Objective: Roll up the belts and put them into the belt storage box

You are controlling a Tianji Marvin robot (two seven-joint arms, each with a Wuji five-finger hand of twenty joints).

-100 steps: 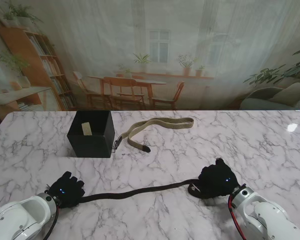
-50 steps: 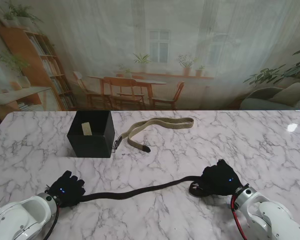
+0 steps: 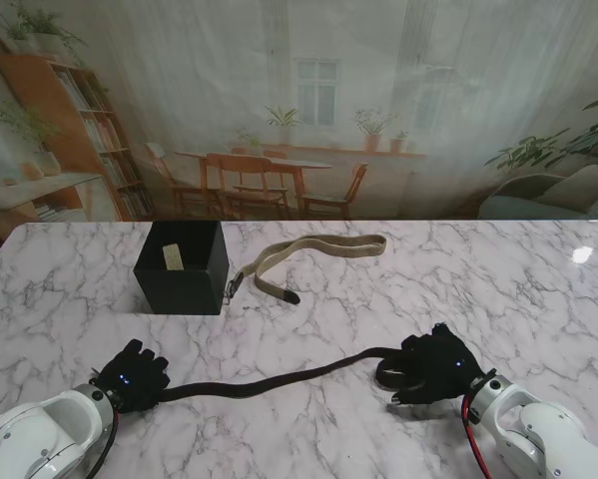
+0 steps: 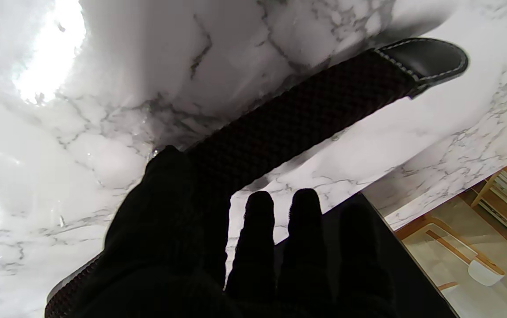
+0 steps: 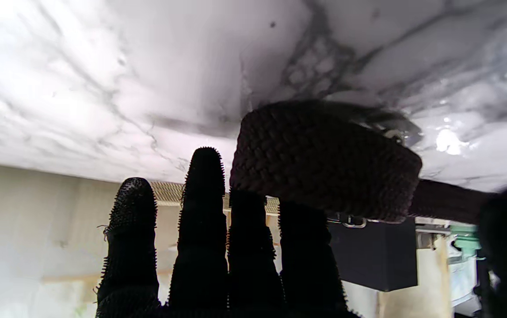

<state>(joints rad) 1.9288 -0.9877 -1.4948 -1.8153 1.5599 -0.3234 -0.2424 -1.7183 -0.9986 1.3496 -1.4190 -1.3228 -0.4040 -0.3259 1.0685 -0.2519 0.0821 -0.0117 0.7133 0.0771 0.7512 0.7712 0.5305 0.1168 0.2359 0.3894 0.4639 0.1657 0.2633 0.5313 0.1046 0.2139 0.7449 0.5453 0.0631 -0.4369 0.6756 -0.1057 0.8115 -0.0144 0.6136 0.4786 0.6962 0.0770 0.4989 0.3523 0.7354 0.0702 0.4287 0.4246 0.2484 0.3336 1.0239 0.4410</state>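
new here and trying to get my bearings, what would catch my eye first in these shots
A long dark woven belt stretches across the near side of the marble table, its left end under the left hand and its right end partly rolled at the right hand. Farther from me sit a black storage box and, just to its right, a tan belt lying unrolled.

Black woven belt [image 3: 279, 381], khaki belt [image 3: 308, 254], black box [image 3: 182, 267], white grey-veined marble table [image 3: 328, 319], black-gloved hands.
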